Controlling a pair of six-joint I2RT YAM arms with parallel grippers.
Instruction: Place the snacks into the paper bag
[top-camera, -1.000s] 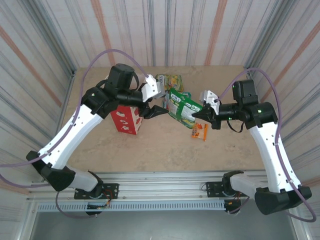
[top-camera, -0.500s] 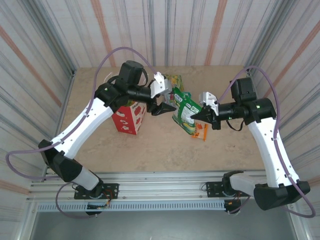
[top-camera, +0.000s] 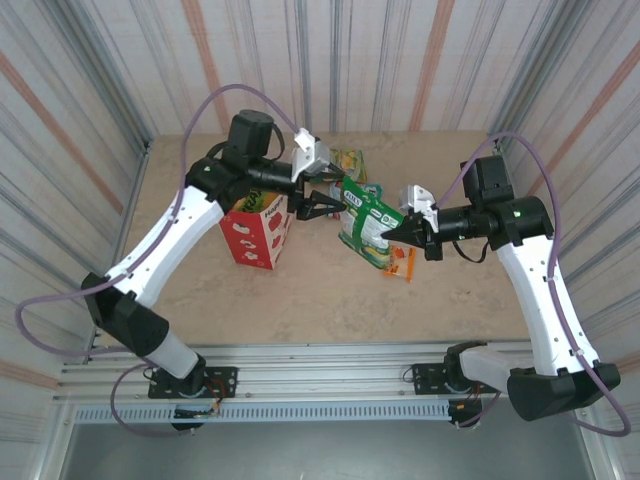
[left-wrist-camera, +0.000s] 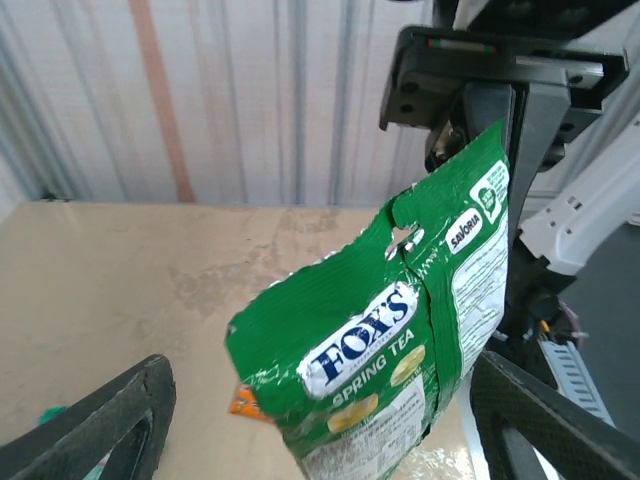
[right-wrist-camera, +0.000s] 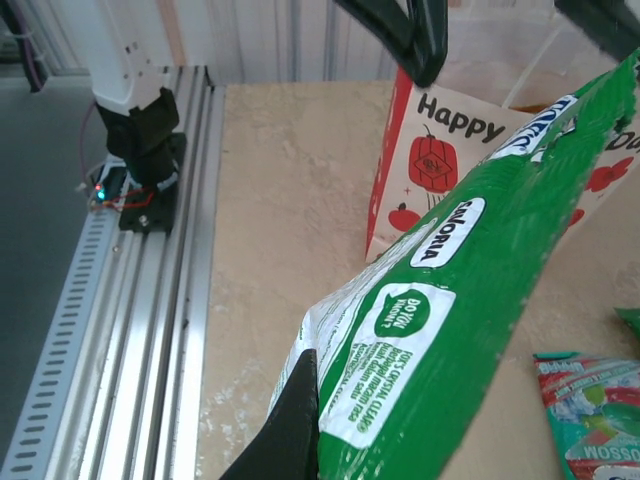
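Observation:
My right gripper (top-camera: 393, 233) is shut on one end of a green snack packet (top-camera: 366, 220) and holds it in the air, tilted; in the right wrist view the packet (right-wrist-camera: 470, 290) fills the lower right beside my dark finger (right-wrist-camera: 295, 430). My left gripper (top-camera: 324, 203) is open, with the packet's free end (left-wrist-camera: 385, 350) between its spread fingers (left-wrist-camera: 105, 425) and not touched. The paper bag (top-camera: 256, 238) stands upright just left of the packet, red on one side, white on the next. A small orange sachet (top-camera: 402, 262) lies on the table below the packet.
More snack packets (top-camera: 347, 160) lie at the back of the table behind the left gripper. A teal packet (right-wrist-camera: 590, 400) lies flat near the bag. Corrugated walls close in three sides, and an aluminium rail (top-camera: 330, 360) runs along the near edge.
My left gripper has shifted a little toward the packet's free end, and its jaws have spread wider. The right gripper and the packet have barely moved.

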